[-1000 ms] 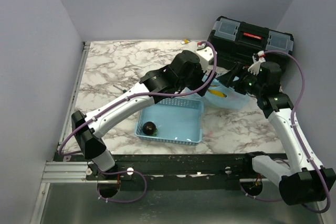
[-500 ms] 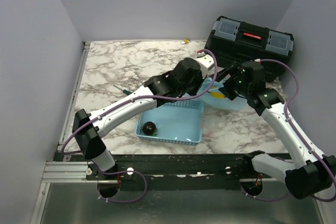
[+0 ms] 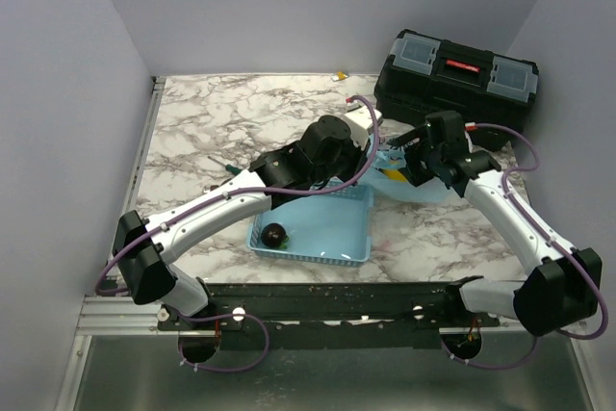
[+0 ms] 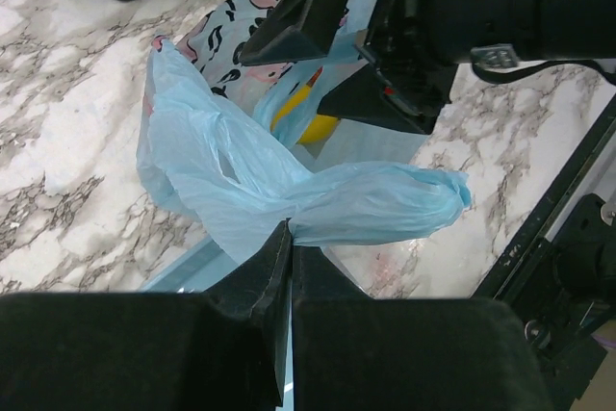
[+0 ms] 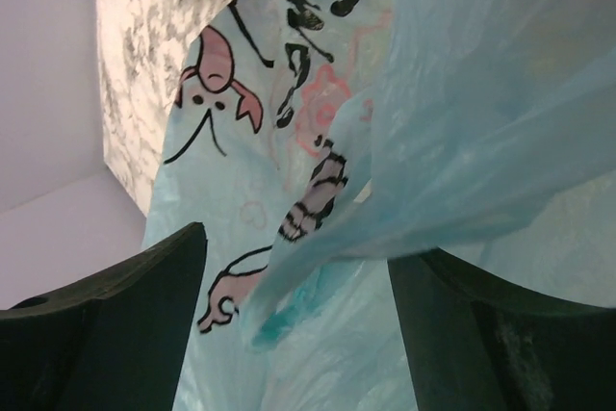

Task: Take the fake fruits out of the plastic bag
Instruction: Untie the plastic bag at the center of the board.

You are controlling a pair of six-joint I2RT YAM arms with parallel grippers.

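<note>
Left end effector (image 4: pixel 289 236) grips plastic bag (image 4: pixel 231 175); right end effector (image 5: pixel 296 249) apart; marble table (image 3: pixel 212 122), walls (image 3: pixel 289 7).

1. Shows only a yellow sliver of fruit (image 4: pixel 313 127) ahead of the left gripper (image 4: pixel 290 236); rest buried under bag (image 4: pixel 231 175) folds and the right gripper (image 4: pixel 284 84).
2. Cannot see further into the bag.
3. From the right wrist, cuts off both fingers (image 5: pixel 115 305) at the bottom edge; shows the bag print between them.
4. From above, hides both grippers' tips behind wrists and bag.
5. Covers part of the basket (image 4: pixel 183 271) beneath the left gripper.
</note>
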